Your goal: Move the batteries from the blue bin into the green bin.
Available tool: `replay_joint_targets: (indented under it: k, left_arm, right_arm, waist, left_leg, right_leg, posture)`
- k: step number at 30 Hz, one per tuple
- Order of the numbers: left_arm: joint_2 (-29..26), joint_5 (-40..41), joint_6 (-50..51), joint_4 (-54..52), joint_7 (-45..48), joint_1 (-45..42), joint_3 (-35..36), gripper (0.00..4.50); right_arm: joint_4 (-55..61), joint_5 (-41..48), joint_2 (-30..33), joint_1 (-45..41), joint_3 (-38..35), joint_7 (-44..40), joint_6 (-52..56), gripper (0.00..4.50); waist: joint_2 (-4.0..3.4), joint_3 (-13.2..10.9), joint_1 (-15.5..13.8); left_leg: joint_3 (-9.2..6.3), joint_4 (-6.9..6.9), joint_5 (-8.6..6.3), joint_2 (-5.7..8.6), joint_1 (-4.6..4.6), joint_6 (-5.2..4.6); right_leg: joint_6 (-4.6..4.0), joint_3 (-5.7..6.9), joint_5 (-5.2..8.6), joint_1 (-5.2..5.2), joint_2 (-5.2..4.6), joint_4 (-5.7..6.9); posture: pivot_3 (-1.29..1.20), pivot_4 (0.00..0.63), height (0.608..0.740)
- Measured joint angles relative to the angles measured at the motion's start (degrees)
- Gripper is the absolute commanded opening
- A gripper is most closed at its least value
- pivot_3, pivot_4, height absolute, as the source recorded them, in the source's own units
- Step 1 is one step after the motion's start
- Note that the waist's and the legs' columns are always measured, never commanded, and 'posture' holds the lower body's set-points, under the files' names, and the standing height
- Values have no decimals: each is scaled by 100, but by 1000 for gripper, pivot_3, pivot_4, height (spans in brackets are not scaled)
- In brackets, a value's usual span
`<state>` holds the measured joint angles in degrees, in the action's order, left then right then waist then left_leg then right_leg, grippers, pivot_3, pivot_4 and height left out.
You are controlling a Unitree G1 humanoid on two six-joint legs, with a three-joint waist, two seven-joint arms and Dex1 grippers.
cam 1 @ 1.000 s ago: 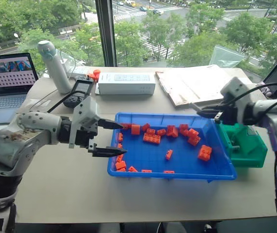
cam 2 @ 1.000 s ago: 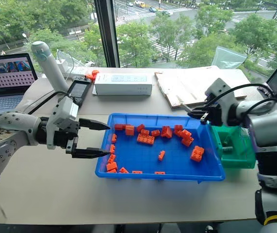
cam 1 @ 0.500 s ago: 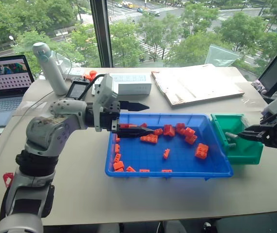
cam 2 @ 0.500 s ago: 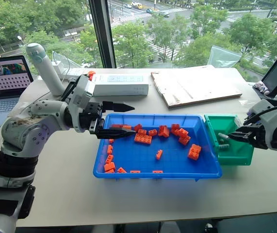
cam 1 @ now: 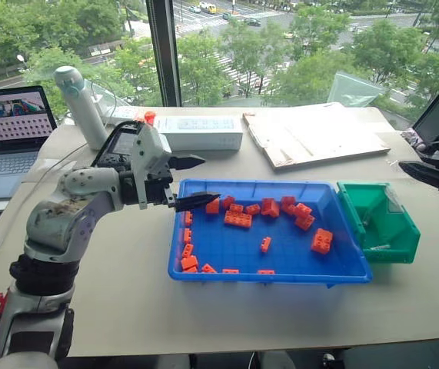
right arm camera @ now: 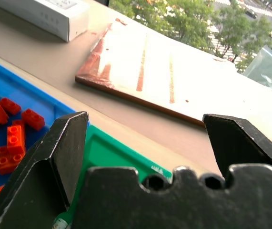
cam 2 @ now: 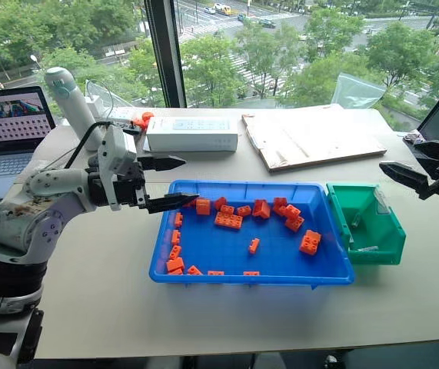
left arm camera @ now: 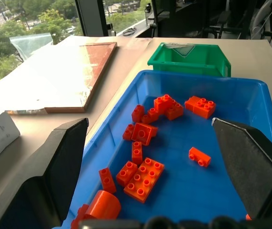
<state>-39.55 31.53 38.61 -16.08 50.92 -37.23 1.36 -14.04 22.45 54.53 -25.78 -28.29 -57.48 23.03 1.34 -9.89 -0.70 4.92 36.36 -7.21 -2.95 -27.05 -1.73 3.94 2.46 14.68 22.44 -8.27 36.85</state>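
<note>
Two batteries (cam 2: pixel 363 234) inside green bin (cam 2: pixel 392 250).

Blue bin (cam 2: pixel 165 250): large shallow bright-blue tray with rolled rim, flat on the surface in front of me. Contents visible: scattered orange bricks; I can make out no battery among them.

Green bin (cam 2: pixel 390 234): smaller, deeper, green, standing just beside the blue bin's right end; whether they touch I cannot tell.

Batteries (cam 2: pixel 366 248): two slim silvery-grey cylinders inside the green bin, one lying near the front, the other (cam 2: pixel 355 221) tilted further back.
</note>
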Motion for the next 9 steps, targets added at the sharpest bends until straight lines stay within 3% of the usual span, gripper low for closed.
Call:
replay_joint_targets:
  k: [4,9]
  left_arm:
    - [72,47,152,-173,-517,38,462,4500]
    - [170,287,337,-241,-665,714,714,4500]
  right_arm:
    - [13,11,-594,659,-2,228,-521,4473]
    - [-130,-61,-798,866,-35,554,-1133,4473]
  waist:
    - [-8,-2,-30]
    - [-10,-1,8]
  left_leg:
    - [-2,5,0,9,2,-3]
    - [0,0,0,8,15,-5]
  right_leg:
    - [6,-1,-3,-5,-7,0]
    - [5,-5,-2,-11,-6,1]
  posture:
    - [0,150,730]
    - [0,150,730]
